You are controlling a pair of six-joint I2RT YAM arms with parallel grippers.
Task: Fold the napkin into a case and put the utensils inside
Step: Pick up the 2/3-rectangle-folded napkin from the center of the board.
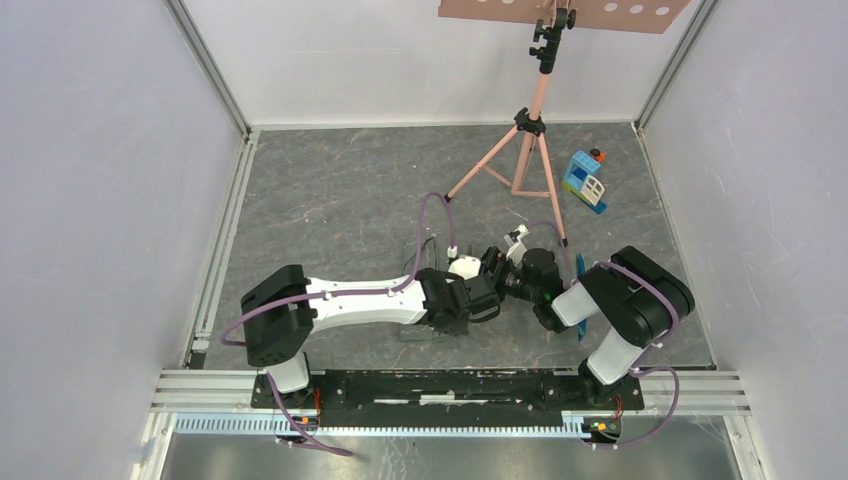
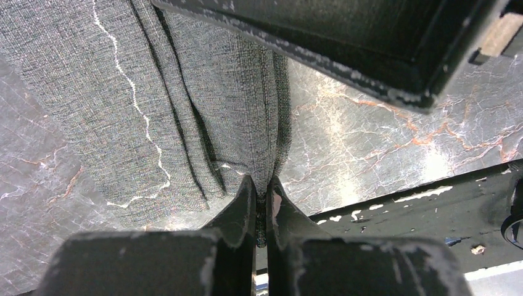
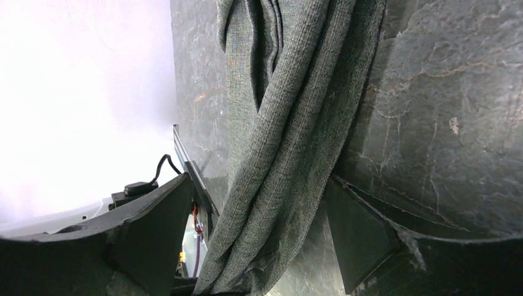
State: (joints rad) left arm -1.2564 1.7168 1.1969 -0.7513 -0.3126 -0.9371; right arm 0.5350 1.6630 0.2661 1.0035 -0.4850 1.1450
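Note:
The napkin [image 2: 185, 92] is dark grey cloth, bunched into long folds over the marbled floor. My left gripper [image 2: 263, 192] is shut on its edge, with a strip of cloth pinched between the fingertips. In the right wrist view the napkin [image 3: 290, 123] hangs as a thick rope between the fingers of my right gripper [image 3: 258, 180]. Those jaws stand wide apart around it. From above, both grippers meet mid-table, left gripper [image 1: 478, 298] and right gripper [image 1: 505, 270], and the arms hide most of the cloth. A slim blue utensil [image 1: 580, 268] peeks out beside the right arm.
A pink tripod [image 1: 520, 150] stands at the back centre. A blue-and-white toy block house [image 1: 584, 180] sits at the back right. The black base rail [image 1: 450, 385] runs along the near edge, close under the left gripper. White walls enclose three sides.

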